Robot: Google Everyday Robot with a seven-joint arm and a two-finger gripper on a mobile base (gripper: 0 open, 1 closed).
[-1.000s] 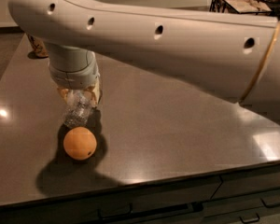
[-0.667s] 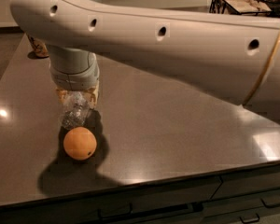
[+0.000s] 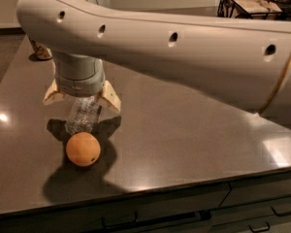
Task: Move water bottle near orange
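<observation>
End effector [image 3: 81, 102] hangs over left part of the counter [image 3: 184, 130], jaws spread wide, gripping nothing. Water bottle [image 3: 82, 116] seems to lie on the counter right under it, betw. the two fingers [image 3: 110, 98] but clear of both. Its near end touches or sits just beside the orange [image 3: 83, 149], directly in front. Bottle prob. light, thin-walled, crushable & slick, apt to roll: best taken across mid-body w/ gentle squeeze. Dark wire basket [image 3: 245, 4] far right, at back.
</observation>
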